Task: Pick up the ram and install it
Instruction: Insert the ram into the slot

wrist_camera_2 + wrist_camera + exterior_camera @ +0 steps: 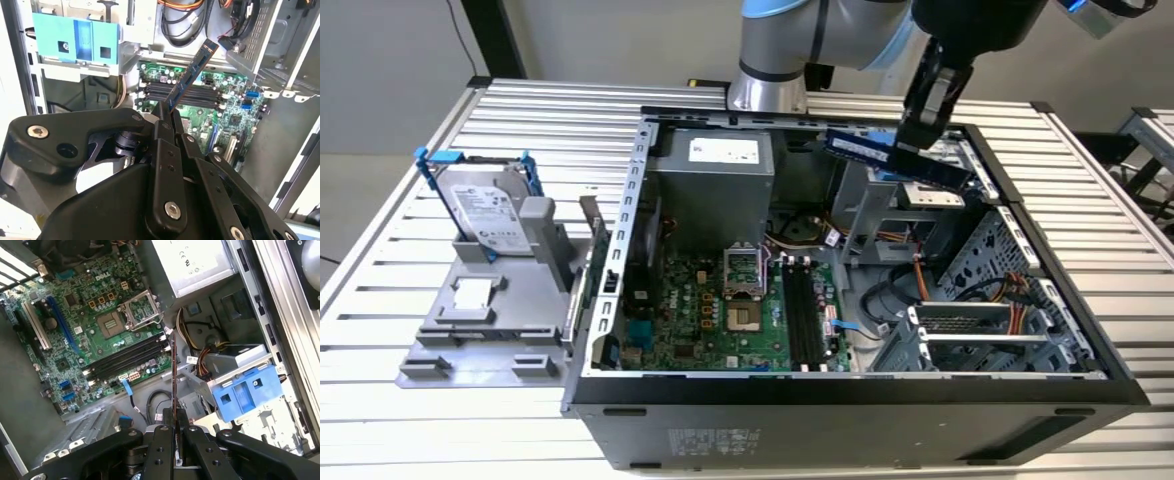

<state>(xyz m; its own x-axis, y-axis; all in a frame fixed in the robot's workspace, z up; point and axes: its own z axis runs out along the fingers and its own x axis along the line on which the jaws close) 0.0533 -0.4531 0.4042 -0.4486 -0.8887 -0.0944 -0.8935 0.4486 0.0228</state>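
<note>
Clamped on the ram [907, 160] by the end effector [921, 135], fingers pressed together against the stick's two flat faces near the middle. Held high over the open computer case [854, 385], at the far corner on the exterior view's right, well apart from the motherboard [707, 320] on the case floor. Not yet seated.

Empty memory slots [803, 315] below the stick and toward the exterior view's left. Long axis of the ram roughly level there, slanting across the case corner. Slots running near-to-far in that view, so probably not lined up with the stick, though hard to judge from this angle.

In the second wrist view, the ram [192, 75] reaching straight out from the end effector [167, 112], one end pointing toward the slots [185, 92] and crossing them at a slant. In the first wrist view, the ram [173, 370] edge-on, a thin dark line rising from between the fingers [161, 435], tip near one end of the slots [125, 357], with a blue bracket [245, 395] off to one side. Broad face and label plain in the exterior view alone. Depth to the board better read from both wrist views.
</note>
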